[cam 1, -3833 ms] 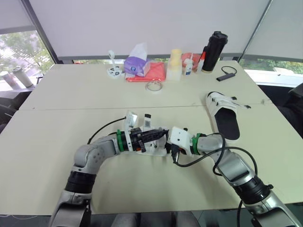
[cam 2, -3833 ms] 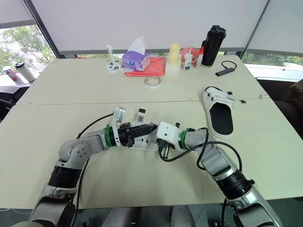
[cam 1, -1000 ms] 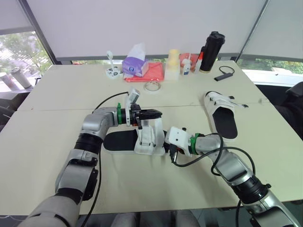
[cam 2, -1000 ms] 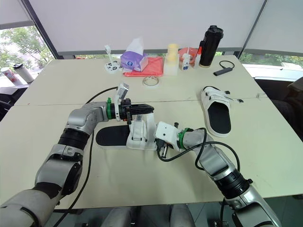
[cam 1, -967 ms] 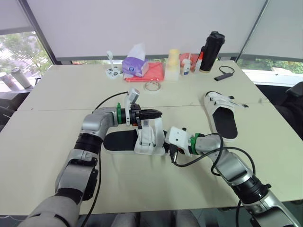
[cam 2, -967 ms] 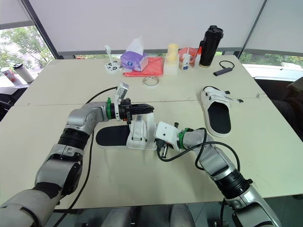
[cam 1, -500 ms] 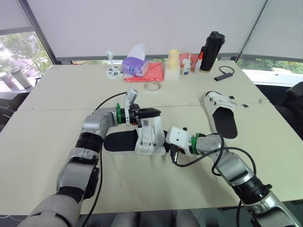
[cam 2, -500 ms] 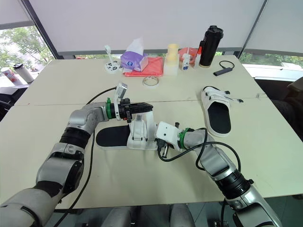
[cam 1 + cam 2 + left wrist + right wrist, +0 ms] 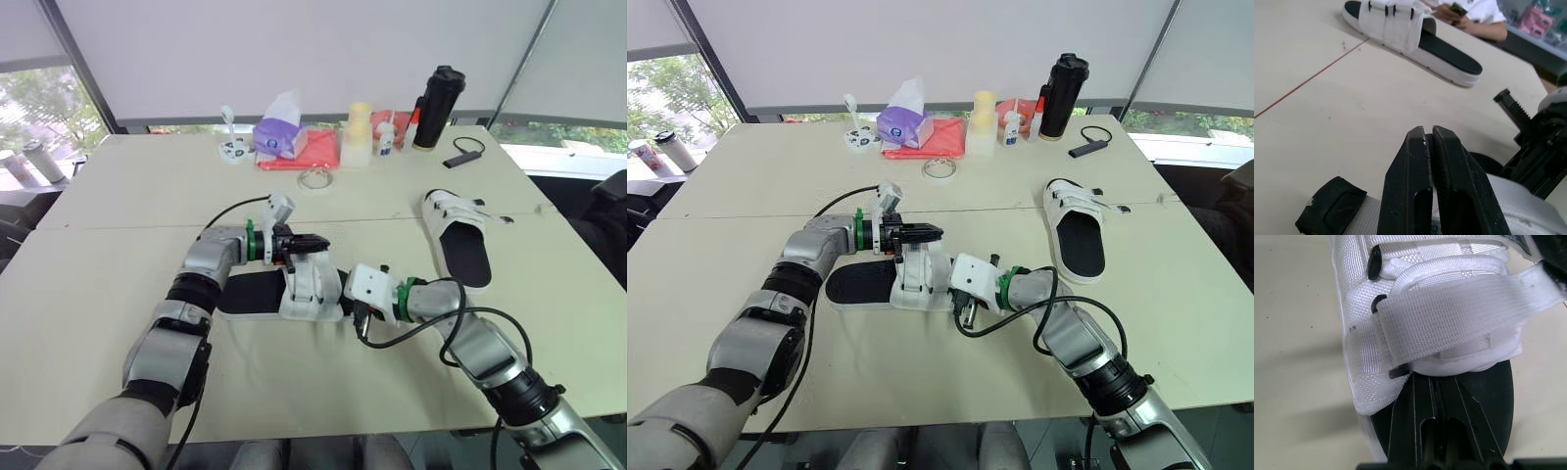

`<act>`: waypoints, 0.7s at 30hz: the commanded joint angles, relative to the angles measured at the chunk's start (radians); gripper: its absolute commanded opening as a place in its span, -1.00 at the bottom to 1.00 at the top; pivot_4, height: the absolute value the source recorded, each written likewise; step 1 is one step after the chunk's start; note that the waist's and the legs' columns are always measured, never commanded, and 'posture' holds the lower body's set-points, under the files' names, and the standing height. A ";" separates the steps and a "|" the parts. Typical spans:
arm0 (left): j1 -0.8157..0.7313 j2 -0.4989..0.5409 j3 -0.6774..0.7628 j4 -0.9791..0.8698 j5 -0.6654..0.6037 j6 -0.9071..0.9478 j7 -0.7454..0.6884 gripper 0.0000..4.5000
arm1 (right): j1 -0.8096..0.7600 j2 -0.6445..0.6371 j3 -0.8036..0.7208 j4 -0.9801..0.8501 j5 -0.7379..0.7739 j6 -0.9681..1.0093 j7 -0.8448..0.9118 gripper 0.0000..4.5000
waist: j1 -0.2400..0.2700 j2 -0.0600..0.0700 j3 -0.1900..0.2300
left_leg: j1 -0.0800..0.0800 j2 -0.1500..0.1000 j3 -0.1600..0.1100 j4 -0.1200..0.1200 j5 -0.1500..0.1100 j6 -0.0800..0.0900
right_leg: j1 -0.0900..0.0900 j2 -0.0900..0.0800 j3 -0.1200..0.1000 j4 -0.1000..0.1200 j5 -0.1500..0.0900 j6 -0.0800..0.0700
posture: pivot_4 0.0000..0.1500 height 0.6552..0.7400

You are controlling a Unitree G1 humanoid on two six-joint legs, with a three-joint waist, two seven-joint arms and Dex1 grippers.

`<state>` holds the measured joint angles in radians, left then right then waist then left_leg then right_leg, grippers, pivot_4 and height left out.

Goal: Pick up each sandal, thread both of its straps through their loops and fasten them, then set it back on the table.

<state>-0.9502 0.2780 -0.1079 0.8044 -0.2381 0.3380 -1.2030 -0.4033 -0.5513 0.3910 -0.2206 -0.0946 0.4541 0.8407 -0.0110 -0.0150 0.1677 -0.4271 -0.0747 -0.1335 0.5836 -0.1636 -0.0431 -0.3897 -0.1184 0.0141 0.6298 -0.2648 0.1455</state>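
Observation:
A black-soled sandal [image 9: 250,292] with white straps [image 9: 1449,318] lies on the table just in front of me. My left gripper [image 9: 315,242] hovers low over its upper, shut on the free strap [image 9: 1400,215], whose black hook-and-loop tip [image 9: 1332,211] sticks out beside the fingers. From the right, my right gripper [image 9: 344,296] is shut empty, its fingertips on top of the sandal's footbed, and holds it flat. One strap lies folded across the upper in the right wrist view. A second sandal [image 9: 460,245] rests at the right of the table, apart from both grippers.
Along the table's far edge [image 9: 196,137] stand a black bottle [image 9: 437,93], a purple tissue pack [image 9: 279,132], a red cloth [image 9: 318,149], a yellow-capped bottle [image 9: 360,132] and a tape roll [image 9: 316,177]. A black cabled device [image 9: 468,152] lies far right. A person [image 9: 1469,11] sits beyond.
My left gripper has come down closer to the sandal's upper with the strap, which no longer stands stretched upward. The right arm has stayed put.

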 commanded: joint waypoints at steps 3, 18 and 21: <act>-0.009 0.028 -0.054 0.018 0.065 0.037 -0.030 -0.97 | 0.035 -0.024 0.029 0.029 -0.017 0.038 0.020 -1.00 | -0.002 0.000 0.000 | 0.000 0.000 0.000 0.000 0.000 0.000 | 0.000 0.000 0.000 0.000 0.000 0.000 | 1.00 0.75; 0.018 0.011 -0.068 0.030 0.078 0.126 0.000 -0.30 | 0.022 -0.018 0.030 0.046 -0.016 0.029 0.022 -1.00 | -0.004 0.000 -0.001 | 0.001 0.000 0.000 0.000 0.000 0.000 | 0.001 0.000 0.000 0.001 0.000 0.001 | 1.00 0.75; 0.012 0.004 -0.047 0.043 0.076 0.103 0.033 0.38 | 0.021 -0.017 0.031 0.047 -0.017 0.028 0.023 -1.00 | -0.003 0.000 -0.001 | 0.001 0.000 0.000 0.000 0.000 0.000 | 0.001 0.000 0.000 0.001 0.000 0.001 | 1.00 0.75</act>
<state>-0.9450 0.2841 -0.1558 0.8281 -0.1819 0.4461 -1.1885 -0.4058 -0.5514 0.3925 -0.2110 -0.0947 0.4541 0.8452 -0.0138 -0.0152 0.1667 -0.4257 -0.0745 -0.1335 0.5839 -0.1637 -0.0431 -0.3887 -0.1183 0.0141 0.6306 -0.2651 0.1461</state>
